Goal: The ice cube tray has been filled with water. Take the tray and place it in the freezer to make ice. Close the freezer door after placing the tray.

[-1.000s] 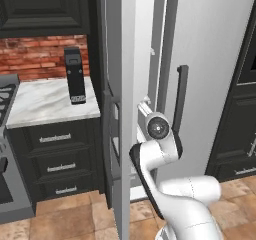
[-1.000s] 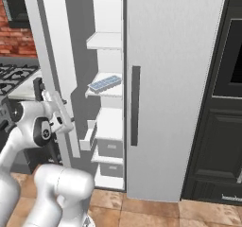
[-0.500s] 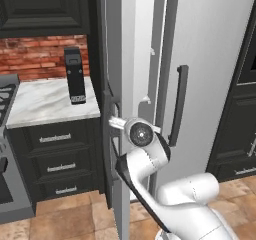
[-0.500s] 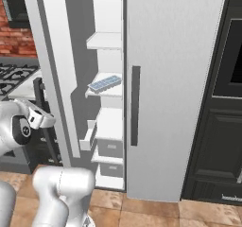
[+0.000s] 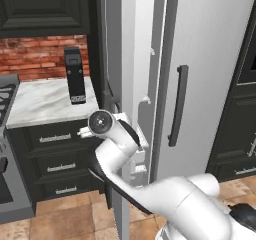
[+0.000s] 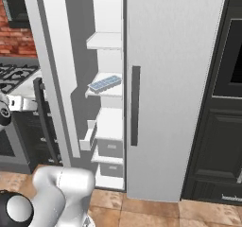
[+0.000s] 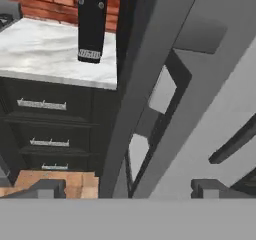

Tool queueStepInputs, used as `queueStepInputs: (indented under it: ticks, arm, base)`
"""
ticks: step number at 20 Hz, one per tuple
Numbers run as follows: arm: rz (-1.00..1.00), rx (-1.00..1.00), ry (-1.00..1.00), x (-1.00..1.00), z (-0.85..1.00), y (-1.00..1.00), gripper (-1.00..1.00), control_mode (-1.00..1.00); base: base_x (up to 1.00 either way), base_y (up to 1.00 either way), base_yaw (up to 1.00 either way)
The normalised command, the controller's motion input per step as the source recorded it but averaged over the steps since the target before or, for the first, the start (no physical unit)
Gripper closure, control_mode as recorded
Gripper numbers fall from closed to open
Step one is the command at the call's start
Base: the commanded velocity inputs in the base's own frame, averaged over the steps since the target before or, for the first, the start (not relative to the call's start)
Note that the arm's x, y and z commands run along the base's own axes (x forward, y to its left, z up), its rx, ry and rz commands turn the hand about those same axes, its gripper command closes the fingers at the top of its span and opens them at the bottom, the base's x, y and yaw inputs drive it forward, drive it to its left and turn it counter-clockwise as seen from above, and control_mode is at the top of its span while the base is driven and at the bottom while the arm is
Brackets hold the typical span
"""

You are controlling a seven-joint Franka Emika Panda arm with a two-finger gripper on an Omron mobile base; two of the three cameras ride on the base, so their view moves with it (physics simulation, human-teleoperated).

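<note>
The ice cube tray (image 6: 105, 83), white with pale blue water in its cells, lies on a white middle shelf inside the freezer (image 6: 108, 108). The freezer door (image 6: 51, 74) stands swung open to the left, and in the left base view I see it edge-on (image 5: 131, 84). My gripper (image 5: 84, 132) is at mid-height on the door's outer side, just left of its edge. In the hand view my gripper (image 7: 128, 188) is open with nothing between its fingertips (image 7: 50, 186), close to the door's grey face and its dark bar handle (image 7: 162, 91).
Right of the freezer is the fridge's plain door (image 5: 210, 74) with a dark bar handle (image 5: 177, 106). Left of the open door is a marble counter (image 5: 45, 101) with a tall dark appliance (image 5: 75, 76) and dark drawers (image 5: 55, 159) below. A stove (image 6: 14, 72) lies further left.
The hand has swung left, from the door's inner side past its edge to its outer side. The gripper stayed open. The tray has not moved on its shelf.
</note>
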Motion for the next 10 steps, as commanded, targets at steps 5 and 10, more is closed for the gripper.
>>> queueStepInputs:
  ticks: [5,10]
  arm:
    - [0.01,-0.43,0.1,0.35,-0.06,0.81,-1.0,-1.0]
    - [0.0,-0.32,0.0,0.24,-0.26,0.61,-1.0,-1.0]
  base:
    - [0.0,0.0,0.0]
    - [0.0,0.0,0.0]
